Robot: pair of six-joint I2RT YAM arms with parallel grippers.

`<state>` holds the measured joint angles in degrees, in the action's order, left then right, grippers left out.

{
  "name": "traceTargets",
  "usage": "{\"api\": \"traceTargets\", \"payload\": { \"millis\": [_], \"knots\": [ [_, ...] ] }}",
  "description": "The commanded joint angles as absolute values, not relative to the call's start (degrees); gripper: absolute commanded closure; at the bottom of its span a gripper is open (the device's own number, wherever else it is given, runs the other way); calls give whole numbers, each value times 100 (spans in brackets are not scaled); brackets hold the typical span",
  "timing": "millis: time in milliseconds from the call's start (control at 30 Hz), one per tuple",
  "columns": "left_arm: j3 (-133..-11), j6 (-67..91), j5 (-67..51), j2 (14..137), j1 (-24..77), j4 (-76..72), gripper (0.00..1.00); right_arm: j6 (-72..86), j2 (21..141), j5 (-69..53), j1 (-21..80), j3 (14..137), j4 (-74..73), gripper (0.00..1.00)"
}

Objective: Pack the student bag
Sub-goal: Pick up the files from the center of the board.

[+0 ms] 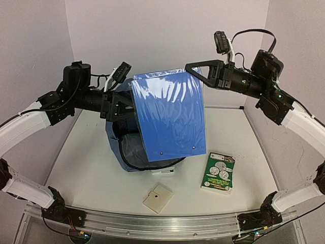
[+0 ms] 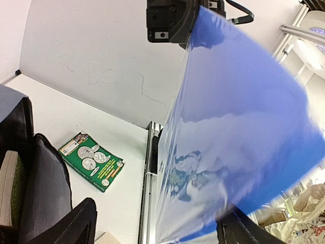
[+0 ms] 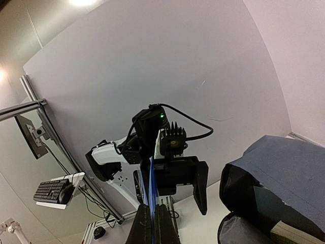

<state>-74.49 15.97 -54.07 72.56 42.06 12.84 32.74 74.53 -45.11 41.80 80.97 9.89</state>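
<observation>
The student bag [image 1: 116,147] stands open at the table's middle, slate-blue with a grey lining, and also shows in the wrist views [image 2: 48,183] [image 3: 284,168]. Above it hangs a glossy blue plastic folder [image 1: 170,114], upright and facing the camera. My right gripper [image 1: 196,71] is shut on the folder's top right corner; in its own view the fingers [image 3: 143,229] pinch the thin blue edge [image 3: 151,188]. My left gripper [image 1: 121,108] is open at the folder's left edge, its jaws wide on either side of the sheet [image 2: 238,127]. Its fingers [image 2: 76,223] do not press the folder.
A green book [image 1: 218,172] [image 2: 91,160] lies flat right of the bag. A small beige card [image 1: 157,198] rests near the front rail. A pale book edge [image 2: 7,188] sits inside the bag. Walls close in at the back and both sides.
</observation>
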Motion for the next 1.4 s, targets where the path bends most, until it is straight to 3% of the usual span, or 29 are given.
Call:
{"api": "traceTargets", "payload": {
  "millis": [0,633,800,933,1133,1200,1233,1267,1333,1367],
  "knots": [
    [-7279,1385,-5193,6717,4236,1425,18,3176,7012,-4240,4192,8083,1468,100],
    [-7709,1507,-5489,7343,4236,1123,15,3349,7023,-4430,4193,7956,1569,100],
    [-7694,1766,-5858,7448,4245,734,34,3294,7148,-4308,4192,7838,1590,100],
    [-7602,1816,-5823,7419,4245,652,63,3268,7304,-4268,4192,7773,1610,100],
    [-7331,1823,-5596,7246,4245,589,95,3197,7564,-4268,4192,7743,1606,99],
    [-7189,1762,-5309,7117,4243,620,100,3101,7620,-4257,4187,7736,1555,80],
    [-7102,1736,-5171,7036,4239,624,100,3033,7634,-4254,4184,7715,1535,65],
    [-7006,1703,-4940,6961,4236,618,100,2975,7663,-4275,4184,7684,1505,44],
    [-6898,1696,-4643,6813,4232,557,100,2866,7745,-4482,4184,7664,1463,27],
    [-6876,1704,-4544,6772,4234,535,100,2820,7811,-4617,4184,7668,1419,23]
  ]
}}
